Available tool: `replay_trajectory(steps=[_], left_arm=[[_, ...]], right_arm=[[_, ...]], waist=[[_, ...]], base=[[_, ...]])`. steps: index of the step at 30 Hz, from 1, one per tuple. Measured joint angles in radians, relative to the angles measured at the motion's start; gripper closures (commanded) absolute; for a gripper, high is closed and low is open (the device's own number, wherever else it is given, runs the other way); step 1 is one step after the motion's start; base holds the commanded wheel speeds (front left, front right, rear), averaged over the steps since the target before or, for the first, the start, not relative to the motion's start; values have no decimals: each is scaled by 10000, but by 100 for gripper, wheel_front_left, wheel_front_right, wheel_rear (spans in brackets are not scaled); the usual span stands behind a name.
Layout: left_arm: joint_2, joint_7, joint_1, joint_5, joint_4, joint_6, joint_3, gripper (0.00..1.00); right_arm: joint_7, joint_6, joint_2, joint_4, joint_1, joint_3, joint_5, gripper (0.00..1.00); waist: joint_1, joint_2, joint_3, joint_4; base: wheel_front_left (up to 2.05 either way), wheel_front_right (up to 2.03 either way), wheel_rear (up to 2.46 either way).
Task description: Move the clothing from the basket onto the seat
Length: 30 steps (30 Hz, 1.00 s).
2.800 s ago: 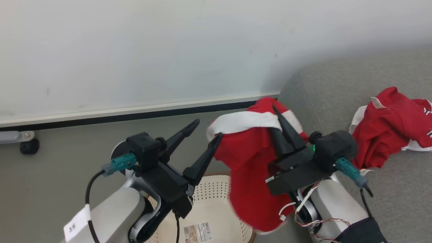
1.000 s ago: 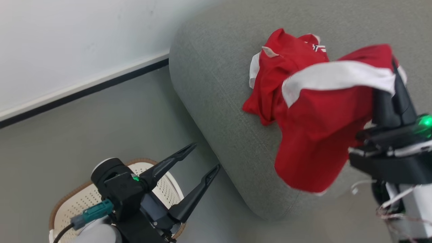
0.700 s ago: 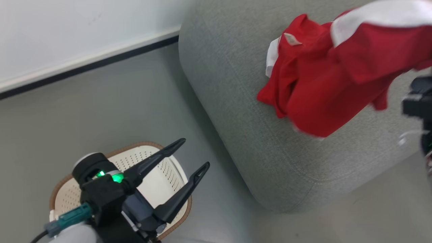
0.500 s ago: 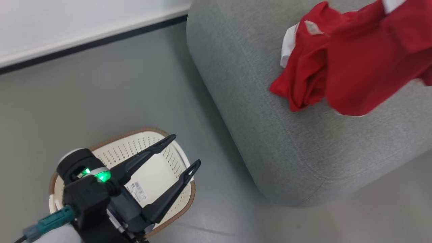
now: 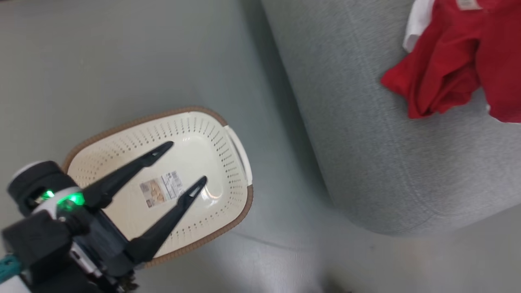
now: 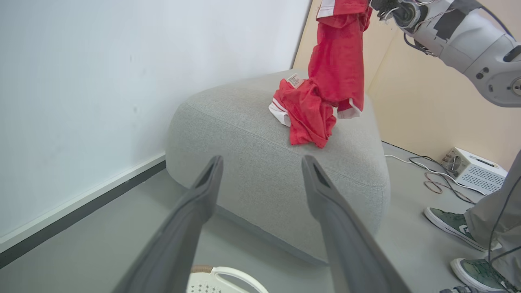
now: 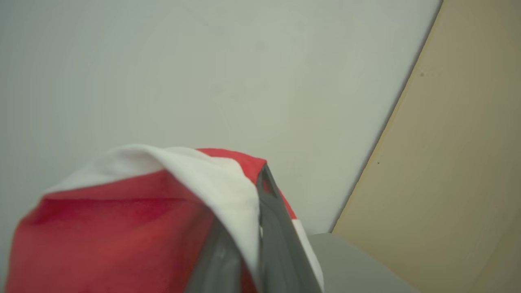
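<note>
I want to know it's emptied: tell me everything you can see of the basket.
The basket is cream-white plastic, with perforated walls, a brown woven-look rim and a side handle. It stands upright on the grey floor, apart from the sofa. Inside is just a printed label. The open left gripper hovers over it.

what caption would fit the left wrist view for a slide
Open left end effector faces the sofa; held garment hangs over the lying garment.

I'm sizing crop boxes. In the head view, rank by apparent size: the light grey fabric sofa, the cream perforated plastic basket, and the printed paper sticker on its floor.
1. light grey fabric sofa, though cropped
2. cream perforated plastic basket
3. printed paper sticker
</note>
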Motion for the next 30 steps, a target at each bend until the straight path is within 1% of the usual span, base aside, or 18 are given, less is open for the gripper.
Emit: replay_trajectory(steps=[3, 5, 6, 9, 12, 15, 17, 18, 19, 20, 27, 29, 30], left_arm=[[349, -88, 31, -82, -115, -2, 282, 0], [545, -157, 61, -314, -174, -6, 468, 0], [627, -169, 63, -357, -203, -75, 548, 0], [811, -255, 63, -360, -326, -102, 742, 0], [1007, -309, 58, -376, -410, -257, 957, 0], [1160, -376, 62, -393, -217, -272, 1187, 0], [1302, -449, 93, -466, -107, -270, 1342, 0], [1356, -454, 132, -474, -84, -270, 1409, 0], [1384, -474, 208, -476, -71, -270, 1478, 0], [1396, -476, 263, -477, -58, -272, 1505, 0], [1360, -533, 487, -476, 163, -424, 1559, 0], [1223, -535, 477, -476, 153, -449, 1555, 0], [1172, -535, 479, -474, 163, -477, 1549, 0]], right_arm=[[497, 2, 58, -217, -162, 121, -840, 100], [953, 2, 366, -238, -251, 161, -1419, 100], [1160, 2, 562, -224, -242, 222, -1680, 100], [1797, 2, 1158, -201, -158, 380, -2487, 100], [2458, 2, 1570, -65, 10, -35, -3354, 100], [3026, 2, 1900, 341, 119, -458, -4167, 100], [3361, 2, 2173, 430, 258, -669, -4385, 61], [3436, 2, 2305, 428, 334, -742, -4401, 53], [3461, 2, 2378, 426, 407, -757, -4472, 13], [3549, 2, 2445, 416, 432, -830, -4573, 0], [3793, 2, 2738, 309, 491, -1078, -5014, 0], [4006, 2, 2738, 1204, -94, -1131, -5300, 0], [4057, 2, 2784, 1423, -357, -1141, -5392, 0]], waist=[[0, 0, 417, 185], [-1, 0, 699, 303], [-1, 0, 838, 361], [0, 1, 1266, 526], [-1, 1, 1691, 677], [-1, 1, 2066, 828], [0, 1, 2255, 916], [0, 1, 2334, 953], [-1, 1, 2400, 980], [-1, 1, 2453, 998], [-3, 0, 2324, 885], [-4, 1, 2203, 837], [-3, 1, 2140, 818]], base=[[0, 0, 0], [0, 0, 0], [0, 0, 0], [0, 0, 0], [0, 0, 0], [0, 0, 0], [0, 0, 0], [0, 0, 0], [0, 0, 0], [0, 0, 0], [0, 0, 0], [0, 0, 0], [0, 0, 0]])
